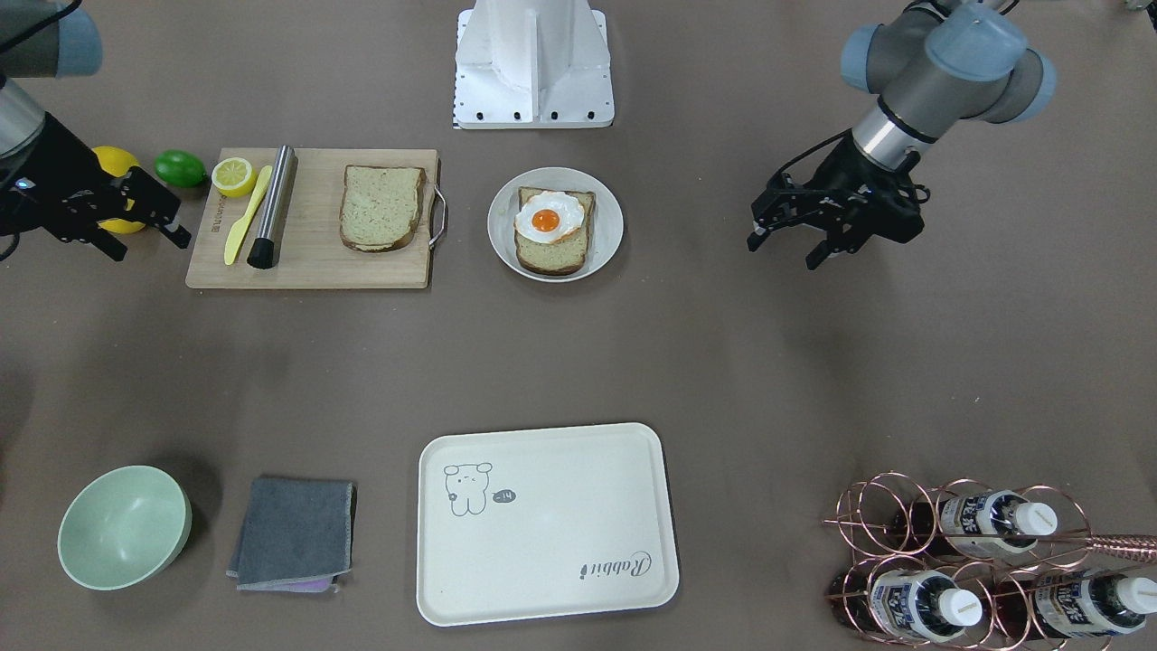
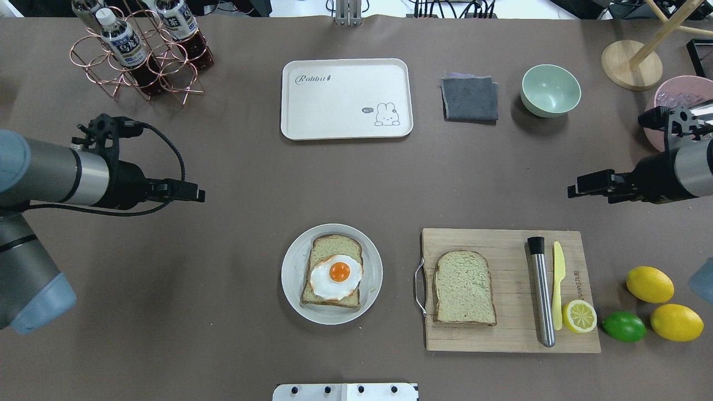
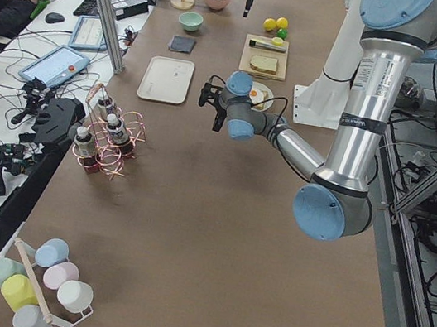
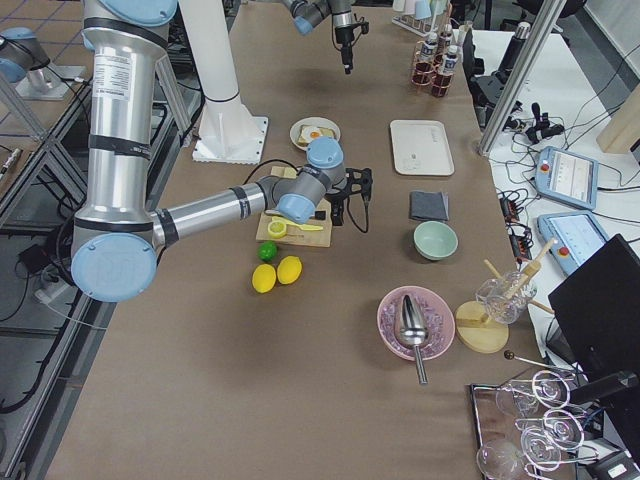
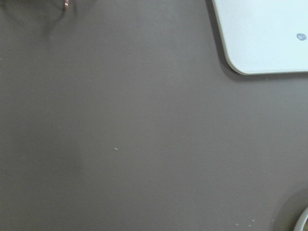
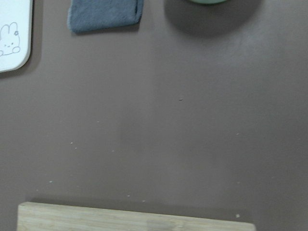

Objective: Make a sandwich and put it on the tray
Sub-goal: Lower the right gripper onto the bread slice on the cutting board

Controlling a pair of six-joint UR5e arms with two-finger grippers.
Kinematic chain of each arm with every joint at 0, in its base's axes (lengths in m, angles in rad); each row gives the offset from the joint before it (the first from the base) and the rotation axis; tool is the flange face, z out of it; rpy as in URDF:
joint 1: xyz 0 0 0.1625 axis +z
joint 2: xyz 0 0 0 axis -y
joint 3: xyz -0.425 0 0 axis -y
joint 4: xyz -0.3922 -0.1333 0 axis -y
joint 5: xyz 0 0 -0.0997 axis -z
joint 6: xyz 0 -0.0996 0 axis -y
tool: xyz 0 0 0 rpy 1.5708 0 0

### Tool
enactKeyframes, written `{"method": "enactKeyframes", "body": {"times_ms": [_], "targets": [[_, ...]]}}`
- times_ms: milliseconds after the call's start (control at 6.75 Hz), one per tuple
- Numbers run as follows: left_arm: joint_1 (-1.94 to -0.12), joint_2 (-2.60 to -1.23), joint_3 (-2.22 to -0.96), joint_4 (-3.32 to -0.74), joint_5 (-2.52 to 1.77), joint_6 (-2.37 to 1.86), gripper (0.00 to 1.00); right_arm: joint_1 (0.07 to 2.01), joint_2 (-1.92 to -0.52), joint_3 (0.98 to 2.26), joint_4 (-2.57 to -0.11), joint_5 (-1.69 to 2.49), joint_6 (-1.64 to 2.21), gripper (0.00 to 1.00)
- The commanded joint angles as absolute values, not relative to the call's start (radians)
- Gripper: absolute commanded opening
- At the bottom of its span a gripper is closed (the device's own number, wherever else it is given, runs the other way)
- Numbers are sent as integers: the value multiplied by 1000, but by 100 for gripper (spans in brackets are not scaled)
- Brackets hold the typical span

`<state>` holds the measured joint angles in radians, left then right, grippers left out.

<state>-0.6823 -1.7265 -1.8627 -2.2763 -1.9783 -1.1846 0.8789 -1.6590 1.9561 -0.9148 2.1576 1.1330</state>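
Observation:
One bread slice (image 1: 553, 244) with a fried egg (image 1: 548, 218) on top lies on a round grey plate (image 1: 506, 226); it also shows in the overhead view (image 2: 332, 274). A second bread slice (image 1: 381, 207) lies bare on the wooden cutting board (image 1: 307, 267). The cream tray (image 1: 560, 542) stands empty at the table's far side from the robot (image 2: 334, 106). My left gripper (image 1: 785, 251) hovers open and empty beside the plate. My right gripper (image 1: 149, 242) hovers open and empty by the board's outer end.
A steel cylinder (image 1: 272, 206), yellow knife (image 1: 246, 217) and lemon half (image 1: 234, 176) lie on the board. Lemons (image 2: 649, 284) and a lime (image 2: 624, 326) sit beside it. A grey cloth (image 1: 294, 533), green bowl (image 1: 122, 526) and bottle rack (image 1: 967, 561) flank the tray.

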Motion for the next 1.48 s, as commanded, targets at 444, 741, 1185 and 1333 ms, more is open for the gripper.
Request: {"method": "enactKeyframes", "body": {"times_ms": [444,741,1185,1333], "targets": [[-476,-1899,-1861,-2140,-1790,-1327,95,567,-1640,2023,-919,1915,1412,85],[-476,-1899,-1861,-2140,-1790,-1325,96,456,-1649,2022,-919,1801,1474,67],[-474,-1896,-1861,-2140,-1789,-1324,96,344,-1649,2013,-914,1685,1503,61],[-476,-1893,-1862,-2140,-1789,-1322,96,333,-1649,2008,-914,1678,1505,56]]}}
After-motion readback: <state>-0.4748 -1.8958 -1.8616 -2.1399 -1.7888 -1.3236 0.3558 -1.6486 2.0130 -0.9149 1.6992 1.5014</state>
